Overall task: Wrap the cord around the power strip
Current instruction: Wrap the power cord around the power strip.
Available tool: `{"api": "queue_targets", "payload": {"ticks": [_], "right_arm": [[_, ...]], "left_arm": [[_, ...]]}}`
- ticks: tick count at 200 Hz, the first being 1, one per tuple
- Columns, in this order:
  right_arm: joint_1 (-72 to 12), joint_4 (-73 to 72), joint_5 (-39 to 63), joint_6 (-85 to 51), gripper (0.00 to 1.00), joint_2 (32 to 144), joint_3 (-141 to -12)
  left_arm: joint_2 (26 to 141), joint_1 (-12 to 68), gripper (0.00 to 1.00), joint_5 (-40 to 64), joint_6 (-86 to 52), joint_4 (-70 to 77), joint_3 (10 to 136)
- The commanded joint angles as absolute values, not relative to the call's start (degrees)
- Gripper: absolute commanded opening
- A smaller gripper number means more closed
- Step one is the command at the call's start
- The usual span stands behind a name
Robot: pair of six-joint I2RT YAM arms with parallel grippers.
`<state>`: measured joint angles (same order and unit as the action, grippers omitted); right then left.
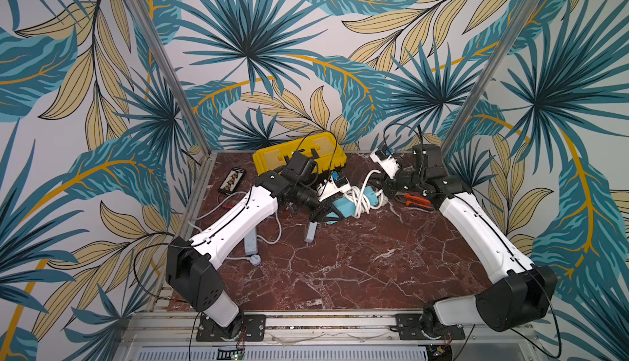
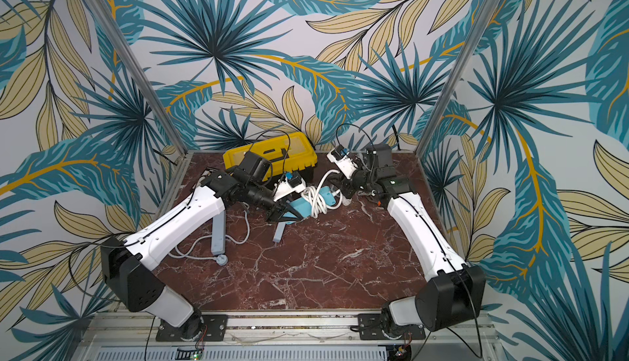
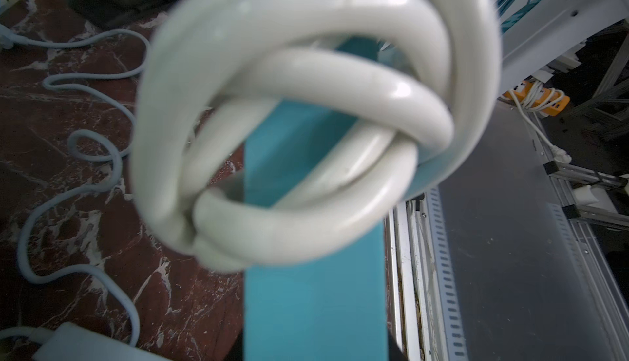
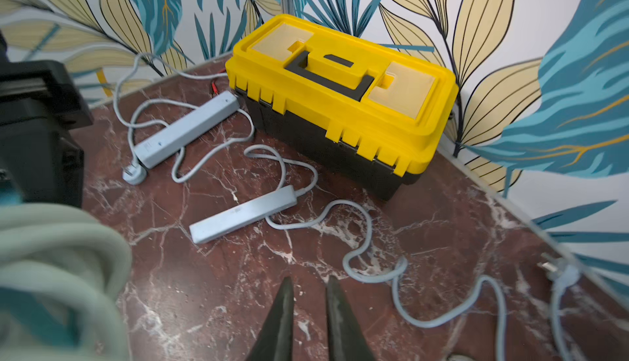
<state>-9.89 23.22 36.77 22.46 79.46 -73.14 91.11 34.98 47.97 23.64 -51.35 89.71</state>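
A teal power strip [image 1: 342,208] hangs tilted above the table at the back middle, and my left gripper [image 1: 325,214] is shut on its near end. A thick white cord [image 1: 360,199] is looped several times around the strip. In the left wrist view the cord loops [image 3: 306,104] fill the middle, over the teal strip [image 3: 316,308]. My right gripper [image 1: 381,189] is just right of the wrapped cord. Its two dark fingers stand a little apart with nothing between them [image 4: 309,284], and the cord [image 4: 61,257] lies off to one side.
A yellow and black toolbox [image 1: 299,155] stands at the back. Two grey power strips [image 4: 185,131] [image 4: 243,214] lie on the marble table with loose grey cords [image 4: 391,274]. A small black device [image 1: 232,180] sits at the back left, and orange-handled pliers [image 1: 417,201] under the right arm.
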Motion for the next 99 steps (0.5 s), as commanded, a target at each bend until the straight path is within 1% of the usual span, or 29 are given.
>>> {"api": "queue_targets", "payload": {"ticks": [1,8,24,55,81,99], "right_arm": [[-9.23,9.42,43.42,13.0,0.33,76.81,-65.29],[-9.16,9.65,43.16,13.09,0.35,75.66,-63.73],[-8.76,10.93,42.43,13.71,0.36,73.07,-61.1],[-8.09,6.23,42.28,9.58,0.32,70.95,-54.97],[-8.16,-3.42,42.12,0.43,0.23,70.92,-49.59],[-8.17,-11.45,42.79,-7.53,0.17,71.08,-45.6]], "left_arm": [[90.11,37.16,0.0,62.76,28.43,-48.37,94.7],[90.72,37.1,0.0,61.79,28.41,-48.36,94.86],[91.66,36.91,0.0,60.39,27.66,-48.43,95.47],[92.77,36.98,0.0,64.47,24.47,-48.4,99.45],[94.61,37.87,0.0,64.52,20.41,-47.05,102.46],[95.28,38.38,0.0,62.57,16.05,-42.94,102.1]]}}
